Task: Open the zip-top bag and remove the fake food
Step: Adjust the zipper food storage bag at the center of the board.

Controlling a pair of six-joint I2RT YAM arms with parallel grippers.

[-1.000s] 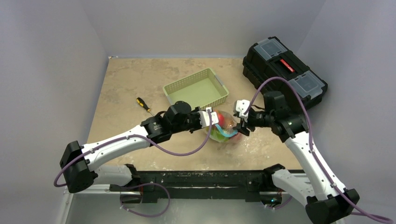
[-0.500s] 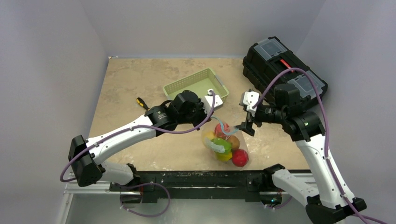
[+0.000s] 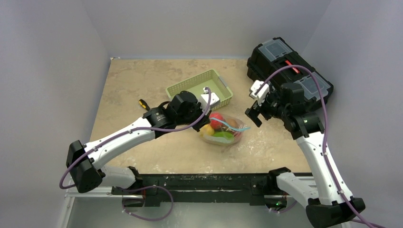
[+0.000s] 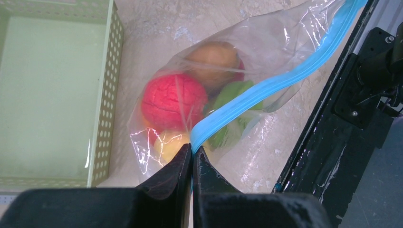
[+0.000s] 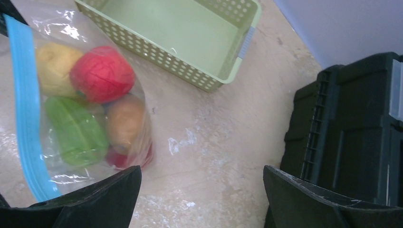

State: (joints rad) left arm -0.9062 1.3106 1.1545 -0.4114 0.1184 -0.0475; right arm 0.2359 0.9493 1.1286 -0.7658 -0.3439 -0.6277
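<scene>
The left end effector (image 4: 192,156) pinches the zip-top bag (image 4: 285,38) at its left zipper corner; the strip (image 4: 285,77) runs rightward, its free end near the right end effector (image 5: 202,170), spread wide and empty.

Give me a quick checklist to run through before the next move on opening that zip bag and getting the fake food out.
1. Left gripper pinching the zip-top bag by its blue zipper strip: ok, shut on it.
2. Right gripper gripping the strip's other side: not ok, it is open and apart from the bag.
3. Zipper parted: cannot tell.
4. Fake food out of the bag: not ok, every visible piece is inside.
5. Room for the right gripper to reach the strip: ok, probably, only bare tabletop lies between them.
</scene>
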